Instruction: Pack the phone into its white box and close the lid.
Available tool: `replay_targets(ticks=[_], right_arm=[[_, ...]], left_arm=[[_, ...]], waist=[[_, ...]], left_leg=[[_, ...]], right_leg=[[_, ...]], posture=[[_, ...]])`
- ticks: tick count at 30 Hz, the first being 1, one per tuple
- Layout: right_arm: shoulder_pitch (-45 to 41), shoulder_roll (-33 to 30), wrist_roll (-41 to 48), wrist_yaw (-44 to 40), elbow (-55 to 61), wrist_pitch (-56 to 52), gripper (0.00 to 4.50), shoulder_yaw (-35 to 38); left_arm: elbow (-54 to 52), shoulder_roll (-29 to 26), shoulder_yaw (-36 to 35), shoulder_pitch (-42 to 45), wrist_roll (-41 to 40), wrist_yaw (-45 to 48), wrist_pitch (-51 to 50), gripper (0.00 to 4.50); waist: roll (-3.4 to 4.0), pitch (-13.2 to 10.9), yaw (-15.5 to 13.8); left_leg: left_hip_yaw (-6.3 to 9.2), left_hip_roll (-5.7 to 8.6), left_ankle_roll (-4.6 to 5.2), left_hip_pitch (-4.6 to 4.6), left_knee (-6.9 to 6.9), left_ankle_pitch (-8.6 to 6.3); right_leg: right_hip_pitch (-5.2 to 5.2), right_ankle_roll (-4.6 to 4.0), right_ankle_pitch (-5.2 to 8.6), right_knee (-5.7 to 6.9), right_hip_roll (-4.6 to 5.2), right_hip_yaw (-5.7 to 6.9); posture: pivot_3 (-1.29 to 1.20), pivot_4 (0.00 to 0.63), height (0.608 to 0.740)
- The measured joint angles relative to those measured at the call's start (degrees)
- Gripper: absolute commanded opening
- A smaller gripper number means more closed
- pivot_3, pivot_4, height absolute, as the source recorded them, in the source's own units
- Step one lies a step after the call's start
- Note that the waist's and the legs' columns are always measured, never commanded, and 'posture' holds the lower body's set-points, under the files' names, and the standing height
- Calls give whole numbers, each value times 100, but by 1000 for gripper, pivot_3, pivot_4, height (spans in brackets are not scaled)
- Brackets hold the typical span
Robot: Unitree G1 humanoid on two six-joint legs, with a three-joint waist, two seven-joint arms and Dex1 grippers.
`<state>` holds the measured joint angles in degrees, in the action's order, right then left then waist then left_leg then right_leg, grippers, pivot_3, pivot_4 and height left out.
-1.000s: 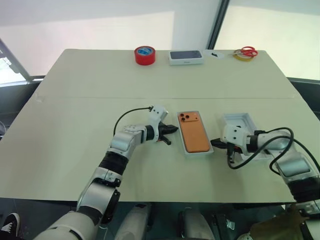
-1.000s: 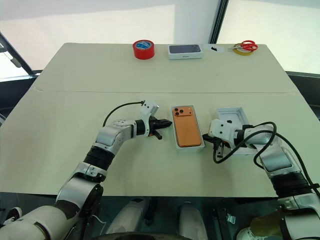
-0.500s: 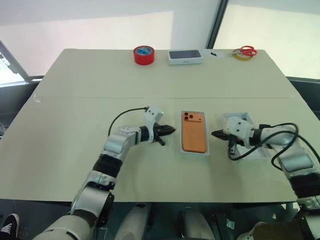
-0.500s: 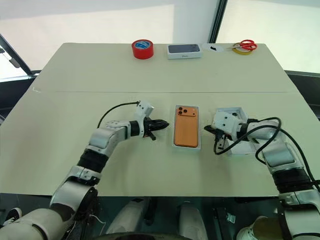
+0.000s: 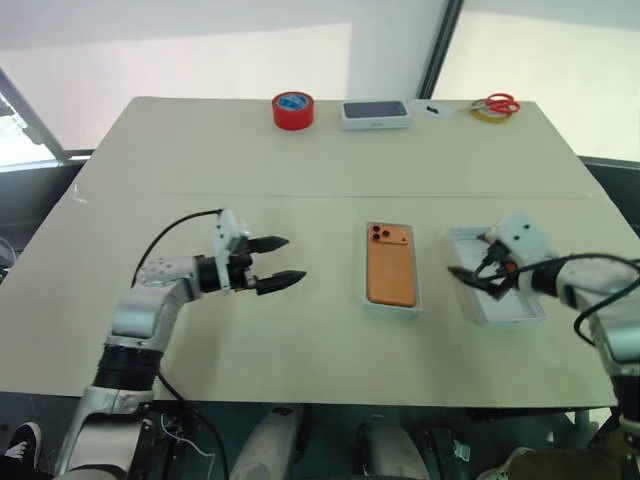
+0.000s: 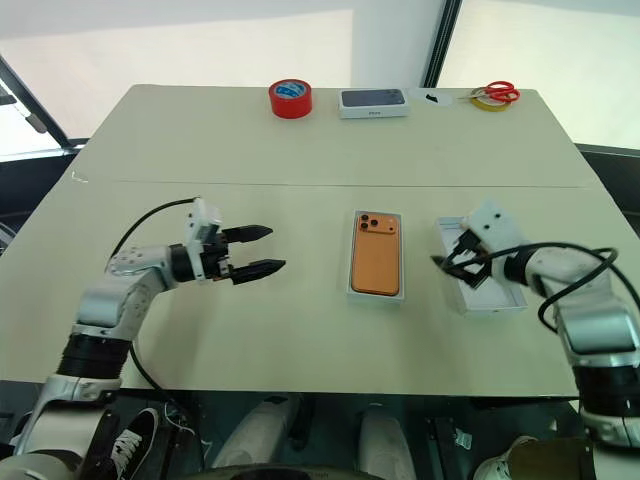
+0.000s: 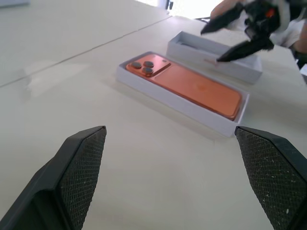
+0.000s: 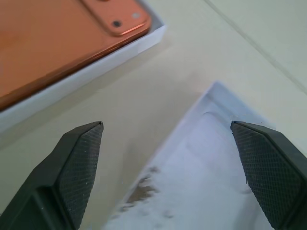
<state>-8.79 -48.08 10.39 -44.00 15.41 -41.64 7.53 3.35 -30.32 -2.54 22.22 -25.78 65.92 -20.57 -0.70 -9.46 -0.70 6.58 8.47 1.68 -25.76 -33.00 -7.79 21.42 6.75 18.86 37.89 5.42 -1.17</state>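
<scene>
The table (image 5: pixel 200 150) is carrying everything; along its far edge are sitting a red tape roll (image 5: pixel 292 109), a small white box with a dark top (image 5: pixel 375 114) and scissors (image 5: pixel 492 104).

The lid (image 5: pixel 497 290) is lying open side up toward the table's right edge, not yet on the box. The white box (image 5: pixel 391 303) is sitting near the table's middle, with the phone (image 5: pixel 390 265) lying flat inside it, lenses toward the far edge. It was skewed a second ago and is now lying square.

Both arms are backing off. The left gripper (image 5: pixel 276 262) is pulling well away toward the table's left edge, fingers going from pressed together to spread wide, holding nothing. The right gripper (image 5: pixel 476 276) is lifting off the box side and hovering over the lid's near-left wall, fingers also spreading, empty.

Judgement: phone is packed and squared up; nudging looks finished. What's left is picking up the lid, flipping it and seating it on the box.
</scene>
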Motion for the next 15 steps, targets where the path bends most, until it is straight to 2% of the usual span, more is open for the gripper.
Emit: replay_targets(ticks=[4, 6, 10, 15], right_arm=[[343, -42, 143, 134, 632, -872, 4475, 5], [325, -261, 176, 172, 787, -1255, 4475, 10], [-178, -314, 574, 205, 807, -2489, 4475, 223], [-900, -250, 1165, 263, 905, -4221, 4475, 99]], left_arm=[[-3, -267, -167, -305, -69, 464, 602, 4500], [-17, -334, -167, -412, -75, 634, 844, 4500], [-5, -447, -170, -460, -59, 836, 1332, 4500], [10, -453, -66, -463, 252, 895, 2089, 4500]], waist=[[6, -2, 15], [7, -2, 11], [7, -2, 9], [8, -3, 11]], left_leg=[[-7, 0, 1, -1, 0, -1], [-9, 0, 2, -1, 0, -2], [-9, -3, 4, -3, 5, -3], [-10, -3, 4, -23, 10, -3]], right_leg=[[2, -5, 3, -1, 2, -7], [1, -8, 4, -2, 4, -7], [2, -11, 7, -10, 4, -6], [18, -12, 5, -19, 4, -6]], posture=[[0, 150, 736], [0, 150, 736], [0, 150, 736], [0, 150, 736]])
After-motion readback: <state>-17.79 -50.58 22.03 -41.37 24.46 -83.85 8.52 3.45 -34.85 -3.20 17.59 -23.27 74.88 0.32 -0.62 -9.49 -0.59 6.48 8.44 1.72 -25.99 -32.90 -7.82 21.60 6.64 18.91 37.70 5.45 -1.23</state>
